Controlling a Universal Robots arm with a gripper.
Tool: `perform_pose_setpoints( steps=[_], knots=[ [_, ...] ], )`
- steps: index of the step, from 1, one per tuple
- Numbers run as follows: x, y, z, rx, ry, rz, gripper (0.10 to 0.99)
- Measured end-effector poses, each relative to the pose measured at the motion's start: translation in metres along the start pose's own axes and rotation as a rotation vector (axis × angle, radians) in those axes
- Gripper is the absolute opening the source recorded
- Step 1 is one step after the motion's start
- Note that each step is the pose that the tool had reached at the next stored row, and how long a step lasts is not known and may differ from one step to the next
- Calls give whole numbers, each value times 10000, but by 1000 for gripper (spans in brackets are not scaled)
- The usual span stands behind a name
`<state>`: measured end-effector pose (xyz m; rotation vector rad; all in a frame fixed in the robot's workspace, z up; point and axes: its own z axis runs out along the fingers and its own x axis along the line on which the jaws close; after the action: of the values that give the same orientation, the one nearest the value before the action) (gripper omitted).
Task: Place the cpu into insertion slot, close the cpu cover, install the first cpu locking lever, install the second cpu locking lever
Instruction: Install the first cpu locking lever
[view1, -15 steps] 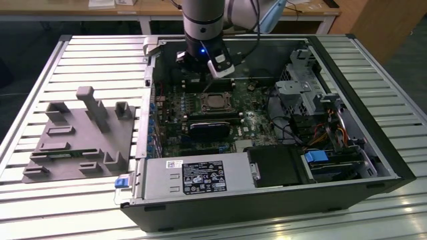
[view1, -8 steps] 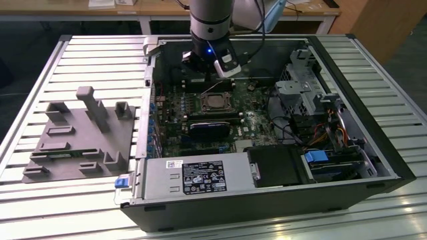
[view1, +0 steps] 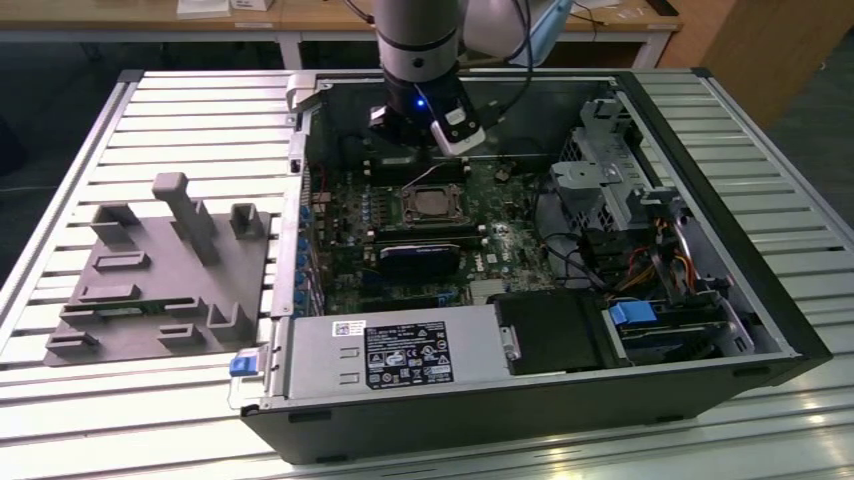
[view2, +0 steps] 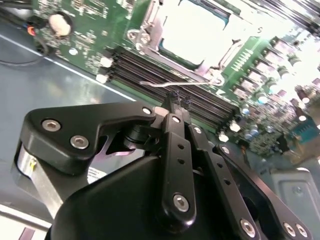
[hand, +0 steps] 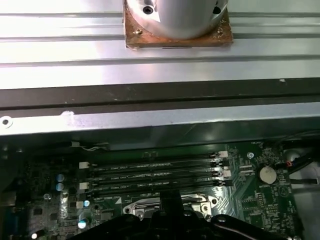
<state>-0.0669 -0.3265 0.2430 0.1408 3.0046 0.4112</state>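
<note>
The cpu lies flat in the insertion slot in the middle of the motherboard, and it shows bright in the second wrist view. The cpu cover lies down as a silvery frame around the chip. A thin wire locking lever slants up from the socket's corner over the memory slots. My gripper is shut, its black fingertips right against this lever. Whether they clamp the wire I cannot tell. In the exterior view the gripper hangs just behind the socket; in the first wrist view it stands at the socket's edge.
Long black memory slots lie between the socket and the case wall. A coin battery sits nearby. The power supply and drive cage crowd the case's front and right. A grey fixture stands at the exterior view's left.
</note>
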Motion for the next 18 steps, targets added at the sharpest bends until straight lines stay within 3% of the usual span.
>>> perform_pose_setpoints(
  steps=[2, 5, 10, 13, 18],
  knots=[
    [8, -3, 6, -23, -180, -66, 106],
    [16, -9, 19, -53, -367, -134, 106],
    [17, -11, 23, -60, -400, -152, 106],
    [19, -16, 36, -125, -424, -150, 106],
    [29, -29, 69, -190, -657, -211, 106]
  ],
)
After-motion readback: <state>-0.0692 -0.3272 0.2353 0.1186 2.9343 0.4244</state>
